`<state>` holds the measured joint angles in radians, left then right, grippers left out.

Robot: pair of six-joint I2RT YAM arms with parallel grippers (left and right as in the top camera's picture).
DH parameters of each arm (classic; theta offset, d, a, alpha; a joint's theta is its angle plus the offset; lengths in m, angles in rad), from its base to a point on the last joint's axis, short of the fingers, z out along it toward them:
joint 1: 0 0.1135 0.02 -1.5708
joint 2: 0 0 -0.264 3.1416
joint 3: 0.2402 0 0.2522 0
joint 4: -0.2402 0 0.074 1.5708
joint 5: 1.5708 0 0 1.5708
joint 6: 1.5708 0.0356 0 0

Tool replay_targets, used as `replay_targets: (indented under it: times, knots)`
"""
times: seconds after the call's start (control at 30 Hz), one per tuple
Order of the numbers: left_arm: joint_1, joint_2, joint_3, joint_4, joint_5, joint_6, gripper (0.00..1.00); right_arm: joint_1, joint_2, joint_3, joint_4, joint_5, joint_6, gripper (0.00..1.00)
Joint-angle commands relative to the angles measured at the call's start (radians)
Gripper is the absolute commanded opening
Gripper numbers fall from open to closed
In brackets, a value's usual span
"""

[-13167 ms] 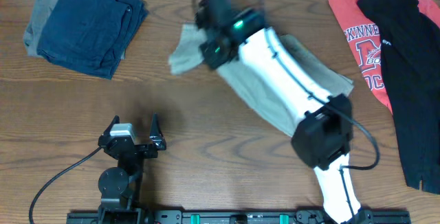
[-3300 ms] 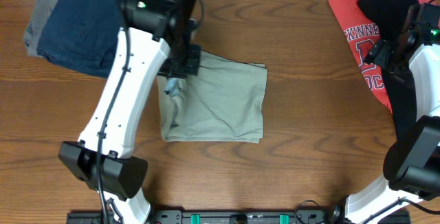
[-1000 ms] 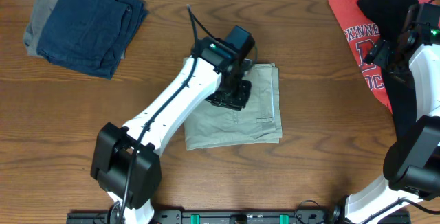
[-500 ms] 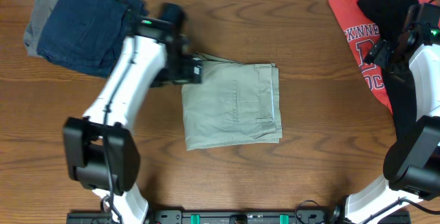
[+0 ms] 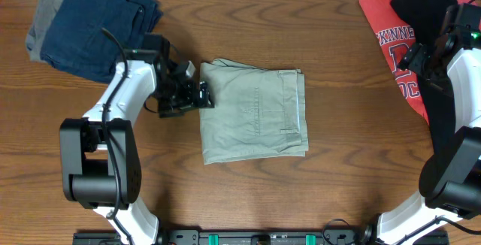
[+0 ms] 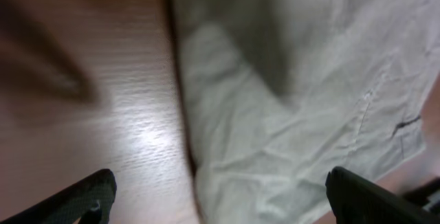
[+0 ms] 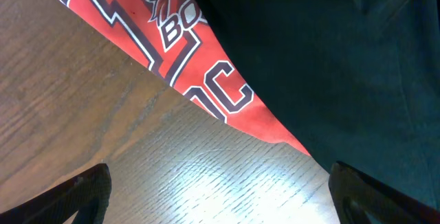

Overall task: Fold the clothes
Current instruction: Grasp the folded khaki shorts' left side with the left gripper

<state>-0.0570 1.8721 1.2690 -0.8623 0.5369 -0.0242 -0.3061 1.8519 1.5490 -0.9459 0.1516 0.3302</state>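
Note:
The tan khaki trousers (image 5: 254,114) lie folded into a neat rectangle in the middle of the table, pocket seam up. My left gripper (image 5: 198,95) stands open just off their left edge, holding nothing. In the left wrist view the khaki cloth (image 6: 295,114) fills the right half, and the gripper (image 6: 220,186) straddles its edge, jaws wide apart. My right gripper (image 5: 418,58) hovers open at the far right, over the rim of the red printed T-shirt (image 5: 389,40) and the black trousers (image 5: 451,87). The right wrist view shows this gripper (image 7: 220,186) above bare wood beside the red shirt (image 7: 137,25) and the black cloth (image 7: 330,59).
A folded navy garment (image 5: 96,28) rests on a grey one (image 5: 39,33) at the back left corner. The wooden table (image 5: 248,200) runs to the arm rail at its front edge.
My left gripper has opened and let go of the khaki trousers. It has drawn back from above them to their left edge. The right arm has moved to the far right and its gripper has opened.

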Motion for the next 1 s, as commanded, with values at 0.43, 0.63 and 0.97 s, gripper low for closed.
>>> replay_targets:
  times: [0.43,0.63,0.97]
  knots:
    - [-0.002,0.004,-0.204,0.135,0.114,0.027,0.92,-0.001,0.005,0.004,-0.001,0.009,0.013,0.99]
    - [-0.029,0.004,-0.225,0.151,0.114,0.027,0.79,-0.001,0.005,0.003,-0.001,0.009,0.013,0.99]
    - [-0.151,0.004,-0.225,0.227,0.097,-0.003,0.40,-0.001,0.005,0.003,0.000,0.009,0.013,0.99]
